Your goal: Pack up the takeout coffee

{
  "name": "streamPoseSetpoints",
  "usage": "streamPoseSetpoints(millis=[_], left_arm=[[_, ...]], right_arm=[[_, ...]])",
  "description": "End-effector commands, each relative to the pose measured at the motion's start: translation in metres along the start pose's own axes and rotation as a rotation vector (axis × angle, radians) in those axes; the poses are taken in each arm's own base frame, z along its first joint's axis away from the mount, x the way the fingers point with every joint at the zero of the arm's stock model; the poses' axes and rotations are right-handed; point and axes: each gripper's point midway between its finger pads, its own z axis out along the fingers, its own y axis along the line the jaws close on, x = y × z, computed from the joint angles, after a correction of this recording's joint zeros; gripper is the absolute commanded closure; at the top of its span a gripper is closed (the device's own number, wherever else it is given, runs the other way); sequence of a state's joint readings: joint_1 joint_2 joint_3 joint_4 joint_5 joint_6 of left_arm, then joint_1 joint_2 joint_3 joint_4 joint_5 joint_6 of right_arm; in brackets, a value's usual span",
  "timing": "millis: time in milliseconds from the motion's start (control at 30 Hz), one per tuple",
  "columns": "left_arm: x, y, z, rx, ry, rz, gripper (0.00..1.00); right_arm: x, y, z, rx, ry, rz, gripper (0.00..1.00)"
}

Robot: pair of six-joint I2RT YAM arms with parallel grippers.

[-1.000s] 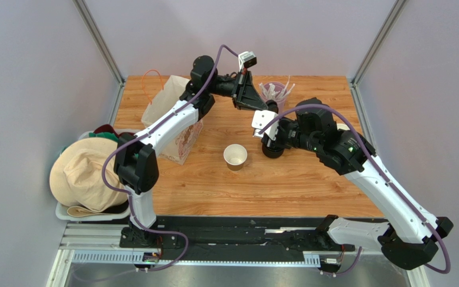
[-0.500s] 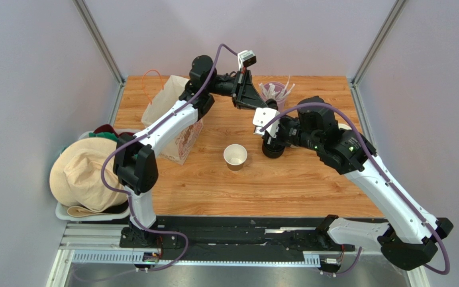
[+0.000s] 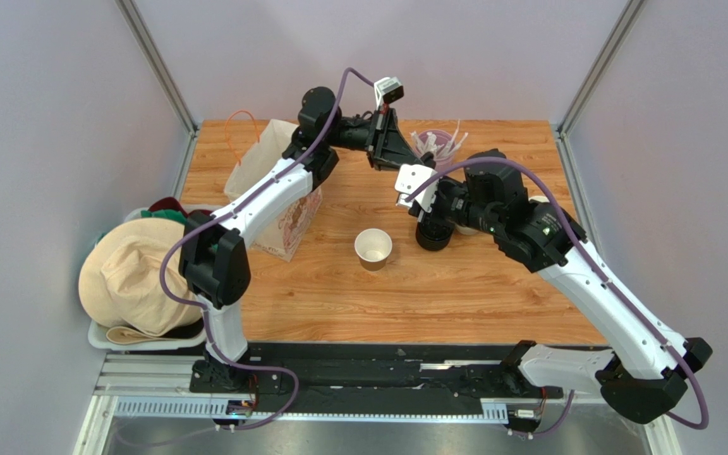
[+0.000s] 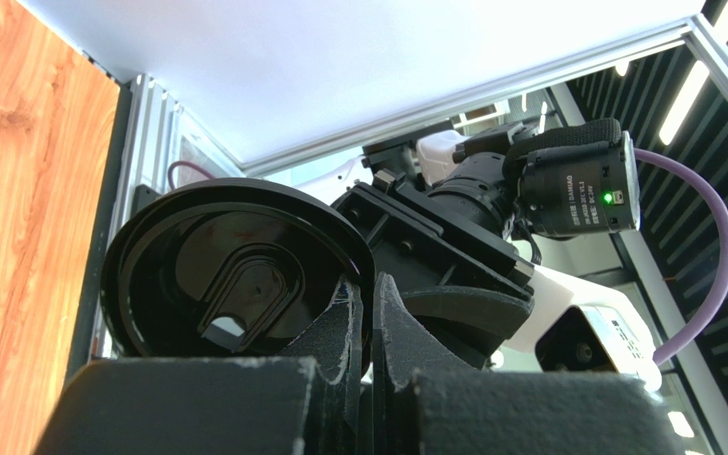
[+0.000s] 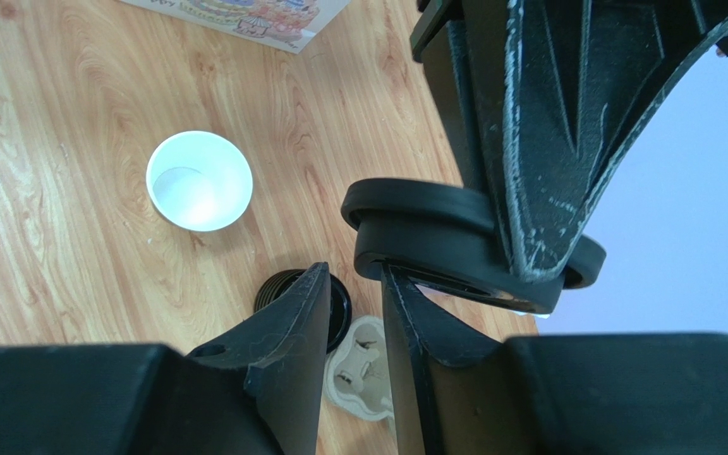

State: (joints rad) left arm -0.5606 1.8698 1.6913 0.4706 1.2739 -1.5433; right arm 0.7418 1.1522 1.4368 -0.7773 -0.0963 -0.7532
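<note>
The takeout coffee cup [image 3: 373, 248] stands open on the wooden table, kraft-brown outside and white inside [image 5: 199, 180], with no lid on it. My left gripper [image 3: 397, 165] hangs over the back of the table, shut on the rim of a black lid [image 4: 235, 284], and its pinch [image 4: 368, 289] is clear in the left wrist view. My right gripper [image 3: 423, 195] is just in front of and below it with its jaws partly open [image 5: 354, 275] and nothing between them. That lid [image 5: 434, 227] sits right above my right fingertip.
A stack of black lids [image 3: 432, 237] and a beige moulded piece [image 5: 363, 374] lie right of the cup. A pink cup of white sticks [image 3: 436, 144] stands at the back. The paper bag [image 3: 271, 190] is on the left, and a bin of cloths [image 3: 140, 275] sits off the table's left edge.
My right gripper has shifted a little toward the back left, closer to the lid in my left gripper. The cup and the lid stack have not moved.
</note>
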Motion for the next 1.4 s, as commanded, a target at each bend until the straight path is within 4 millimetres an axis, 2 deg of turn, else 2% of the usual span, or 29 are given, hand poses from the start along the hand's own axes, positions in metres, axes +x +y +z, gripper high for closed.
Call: streamPoseSetpoints(millis=[0,100,133,233,333,400,433,467,500,533,600,633,667,700,733,767,800,900,933,967,1000,1033,1133,1200,1267,1367], left_arm=[[0.005,-0.034,-0.003,0.034,-0.005,0.079,1.0],[-0.001,-0.041,-0.011,0.03,-0.032,0.108,1.0],[-0.002,-0.042,-0.013,0.026,-0.037,0.112,1.0],[-0.001,-0.041,-0.016,0.018,-0.032,0.126,1.0],[0.0,-0.041,-0.016,0.015,-0.021,0.143,1.0],[0.002,-0.05,-0.018,0.022,-0.003,0.194,1.0],[0.003,-0.054,-0.02,0.025,0.006,0.217,1.0],[0.005,-0.059,-0.021,0.031,0.021,0.249,1.0],[0.01,-0.068,-0.023,0.04,0.051,0.289,1.0],[0.012,-0.073,-0.025,0.044,0.066,0.318,1.0],[0.025,-0.089,-0.03,0.058,0.134,0.405,1.0],[0.028,-0.093,-0.032,0.061,0.153,0.43,1.0],[0.032,-0.098,-0.033,0.064,0.171,0.453,1.0],[0.04,-0.104,-0.037,0.067,0.209,0.486,1.0],[0.044,-0.106,-0.038,0.069,0.22,0.502,1.0],[0.047,-0.108,-0.039,0.069,0.231,0.508,1.0],[0.052,-0.112,-0.041,0.07,0.233,0.519,1.0],[0.059,-0.116,-0.043,0.071,0.248,0.539,1.0],[0.061,-0.116,-0.043,0.073,0.25,0.545,1.0],[0.062,-0.116,-0.043,0.073,0.248,0.543,1.0],[0.065,-0.116,-0.043,0.075,0.254,0.543,1.0],[0.067,-0.115,-0.043,0.079,0.265,0.551,1.0],[0.085,-0.112,-0.037,0.105,0.344,0.543,1.0],[0.104,-0.113,-0.031,0.136,0.435,0.538,1.0],[0.122,-0.113,-0.026,0.164,0.518,0.517,1.0],[0.138,-0.113,-0.022,0.19,0.57,0.501,1.0]], right_arm=[[-0.017,-0.025,-0.006,0.1,-0.044,0.017,0.66],[-0.015,-0.032,-0.021,0.13,-0.005,0.022,0.58],[-0.017,-0.041,-0.031,0.17,-0.001,0.024,0.52],[-0.015,-0.053,-0.045,0.231,0.017,0.026,0.49],[-0.017,-0.05,-0.052,0.211,-0.013,0.061,0.46],[-0.021,-0.046,-0.057,0.154,-0.067,0.131,0.42],[-0.015,-0.051,-0.062,0.159,-0.07,0.165,0.38],[-0.02,-0.043,-0.062,0.098,-0.11,0.185,0.37],[-0.02,-0.042,-0.063,0.08,-0.124,0.215,0.36],[-0.012,-0.049,-0.065,0.088,-0.12,0.249,0.35],[-0.017,-0.045,-0.065,0.008,-0.184,0.307,0.33],[-0.007,-0.054,-0.066,0.011,-0.184,0.349,0.3],[-0.017,-0.048,-0.068,-0.069,-0.253,0.362,0.28],[-0.019,-0.048,-0.07,-0.1,-0.283,0.381,0.24],[-0.012,-0.054,-0.071,-0.11,-0.295,0.429,0.19],[-0.022,-0.05,-0.073,-0.176,-0.364,0.424,0.16],[-0.02,-0.047,-0.071,-0.204,-0.379,0.44,0.13],[-0.023,-0.041,-0.067,-0.296,-0.446,0.452,0.08],[-0.023,-0.037,-0.065,-0.326,-0.455,0.506,0.06],[-0.033,-0.039,-0.067,-0.36,-0.524,0.461,0.03],[-0.036,-0.035,-0.067,-0.401,-0.556,0.457,0.03],[-0.035,-0.023,-0.065,-0.492,-0.595,0.469,0.02],[-0.041,-0.023,-0.051,-0.509,-0.603,0.452,0.02],[-0.042,-0.023,-0.046,-0.515,-0.604,0.442,0.02],[-0.049,-0.022,-0.051,-0.539,-0.624,0.425,0.02],[-0.056,-0.024,-0.057,-0.532,-0.631,0.403,0.03]])
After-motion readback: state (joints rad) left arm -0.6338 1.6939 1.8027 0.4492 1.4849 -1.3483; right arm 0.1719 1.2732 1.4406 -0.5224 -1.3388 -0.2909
